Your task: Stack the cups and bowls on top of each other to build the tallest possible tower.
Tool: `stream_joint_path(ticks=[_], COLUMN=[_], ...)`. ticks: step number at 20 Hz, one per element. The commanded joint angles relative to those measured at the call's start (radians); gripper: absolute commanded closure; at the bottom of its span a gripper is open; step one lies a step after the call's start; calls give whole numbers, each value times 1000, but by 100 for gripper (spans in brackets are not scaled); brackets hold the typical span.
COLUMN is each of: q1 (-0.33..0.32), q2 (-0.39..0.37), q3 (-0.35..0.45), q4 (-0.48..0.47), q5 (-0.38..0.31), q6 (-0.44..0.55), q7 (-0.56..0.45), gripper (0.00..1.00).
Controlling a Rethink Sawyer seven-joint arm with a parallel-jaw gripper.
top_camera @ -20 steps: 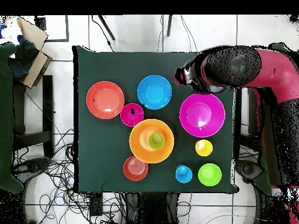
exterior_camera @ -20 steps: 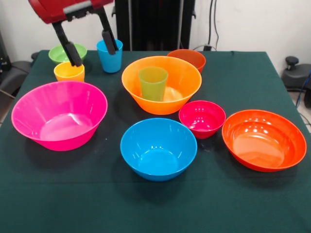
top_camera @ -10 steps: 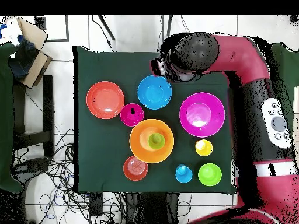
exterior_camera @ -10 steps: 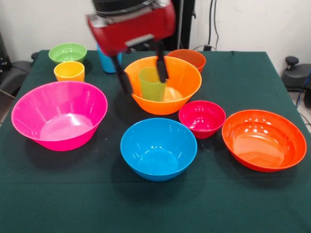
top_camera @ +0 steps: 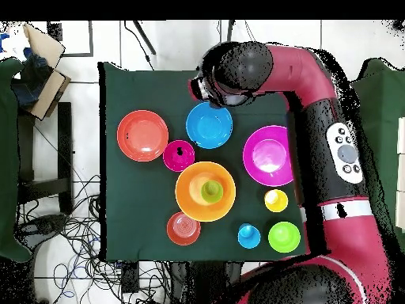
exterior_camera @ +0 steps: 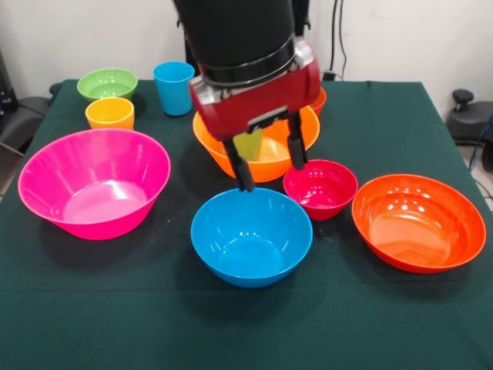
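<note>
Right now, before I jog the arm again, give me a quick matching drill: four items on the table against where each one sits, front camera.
Items:
1. green cup
2. medium blue bowl
3. yellow-orange cup
4. gripper

Places, shuffled:
A. just in front of the small green bowl
B. inside the big orange bowl
C. nearest the camera, mid-table
D. fingers open, above the blue bowl's near rim

Pairs: 1-B, 2-C, 3-A, 4-D

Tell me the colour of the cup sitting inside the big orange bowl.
Green cup, clearest in the overhead view.
</note>
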Motion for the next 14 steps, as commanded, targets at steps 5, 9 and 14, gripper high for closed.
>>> stream_joint_path(ticks=[5, 9, 14], q1=[-52, -68, -87], q2=[16, -6, -55], q3=[-72, -66, -63], q4=[-100, -81, -12], q5=[11, 21, 40], q6=[154, 168, 147], q7=[-105, -110, -85], gripper=[0, 0, 0])
